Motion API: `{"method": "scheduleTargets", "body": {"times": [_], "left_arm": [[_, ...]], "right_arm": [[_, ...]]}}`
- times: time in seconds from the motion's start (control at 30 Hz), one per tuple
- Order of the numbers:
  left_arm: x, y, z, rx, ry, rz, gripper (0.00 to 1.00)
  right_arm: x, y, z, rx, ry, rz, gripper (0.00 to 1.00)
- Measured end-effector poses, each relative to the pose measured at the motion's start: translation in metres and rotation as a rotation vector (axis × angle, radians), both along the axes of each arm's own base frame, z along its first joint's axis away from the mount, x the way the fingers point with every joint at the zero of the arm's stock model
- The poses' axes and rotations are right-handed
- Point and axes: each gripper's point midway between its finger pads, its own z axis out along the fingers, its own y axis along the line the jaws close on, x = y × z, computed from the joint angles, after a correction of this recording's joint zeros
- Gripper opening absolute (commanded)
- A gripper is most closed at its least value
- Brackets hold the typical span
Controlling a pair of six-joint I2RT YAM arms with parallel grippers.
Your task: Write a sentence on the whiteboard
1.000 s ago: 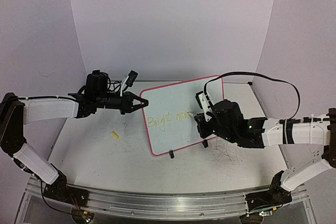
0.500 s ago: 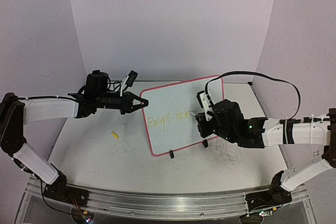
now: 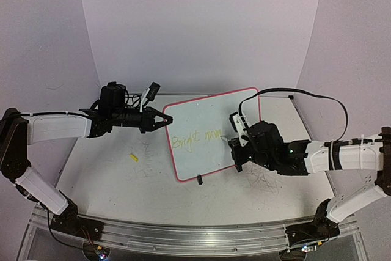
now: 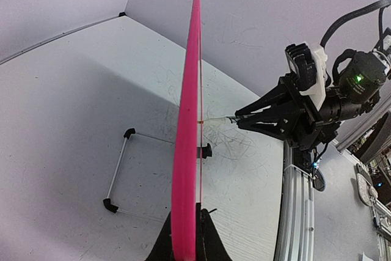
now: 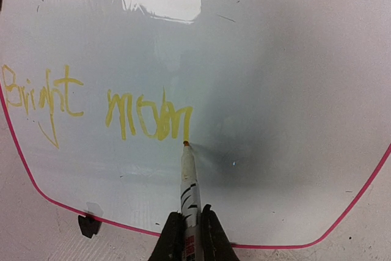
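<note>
The whiteboard (image 3: 211, 132) stands tilted on a wire stand, white with a pink rim. My left gripper (image 3: 164, 120) is shut on its left edge, which the left wrist view shows edge-on (image 4: 186, 145). My right gripper (image 3: 235, 145) is shut on a white marker (image 5: 189, 181). The marker's tip touches the board at the end of the yellow writing (image 5: 149, 115), which reads "Bright moon". The writing also shows in the top view (image 3: 197, 137).
A small yellow marker cap (image 3: 134, 158) lies on the table left of the board. The board's wire stand (image 4: 119, 172) with black feet rests behind it. Grey scribbles (image 3: 264, 181) mark the table under my right arm. An aluminium rail (image 3: 195, 236) runs along the near edge.
</note>
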Motion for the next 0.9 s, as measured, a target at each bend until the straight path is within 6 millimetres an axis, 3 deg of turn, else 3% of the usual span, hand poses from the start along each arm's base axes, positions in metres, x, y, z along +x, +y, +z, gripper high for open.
{"method": "scheduleTargets", "body": {"times": [0.13,0.37,0.9], "left_arm": [[-0.001,0.000,0.000,-0.001,-0.002,-0.004,0.00],[-0.001,-0.001,0.001,-0.002,-0.007,-0.009,0.00],[-0.001,-0.001,0.001,-0.002,-0.007,-0.010,0.00]], "right_arm": [[-0.001,-0.001,0.006,0.011,-0.004,0.005,0.00],[-0.001,-0.008,0.034,0.072,-0.049,-0.003,0.00],[-0.001,-0.003,0.022,0.040,-0.031,0.029,0.00]]}}
